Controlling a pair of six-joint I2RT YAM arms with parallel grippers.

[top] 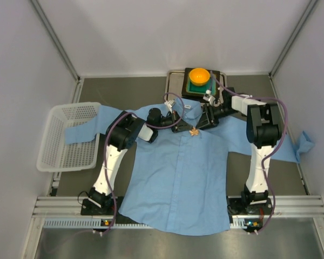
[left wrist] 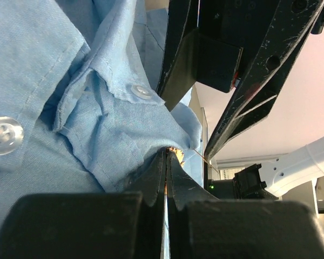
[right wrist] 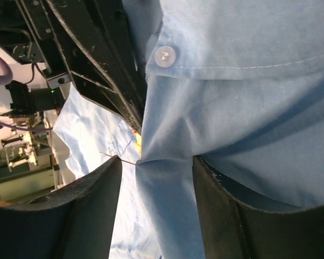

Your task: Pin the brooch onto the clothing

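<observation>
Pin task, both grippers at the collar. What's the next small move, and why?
Probably close the right gripper on the fold of shirt standing between its open fingers. The left gripper is shut, seemingly on the brooch, whose thin pin shows bare right beside that fold. Clamping the cloth should steady it so the pin can be pushed through.

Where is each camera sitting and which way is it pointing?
Top external: above and behind the robot, looking down at the shirt; both arms show, meeting over it.
Left wrist: on the left arm, facing along the shut left gripper into bunched shirt fabric.
Right wrist: on the right arm, facing past the open right gripper straddling a shirt fold.
Shared: both wrist views catch the brooch.
</observation>
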